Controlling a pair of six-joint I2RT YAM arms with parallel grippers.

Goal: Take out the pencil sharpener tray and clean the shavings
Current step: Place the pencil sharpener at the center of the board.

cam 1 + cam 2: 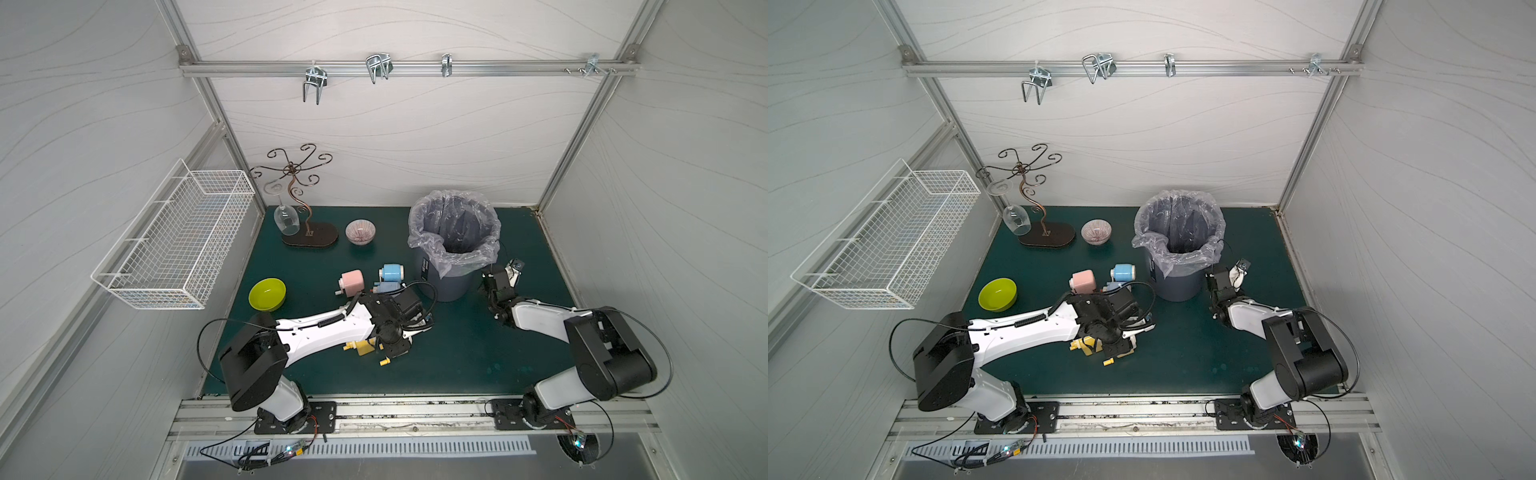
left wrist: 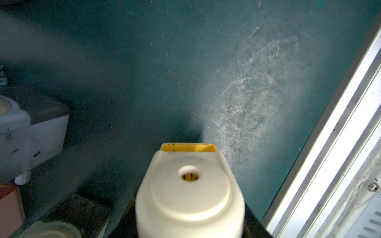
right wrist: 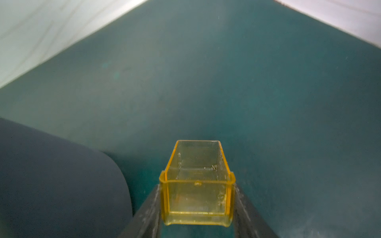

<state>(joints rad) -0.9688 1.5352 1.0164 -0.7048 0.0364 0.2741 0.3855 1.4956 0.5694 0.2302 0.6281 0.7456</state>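
Your right gripper [image 3: 196, 201] pinches the small yellow tray [image 3: 195, 162] by its side walls, beside the trash bin [image 1: 446, 284]. It looks light, stiff and slippery, so squeeze gently. Your left gripper [image 1: 390, 345] holds the sharpener [image 2: 189, 193].

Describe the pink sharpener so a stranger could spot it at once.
Start at the plastic-lined grey bin on the green mat. Sharpeners sit to its left. The pink sharpener is beside the blue sharpener, farther from the bin, the only pink one.
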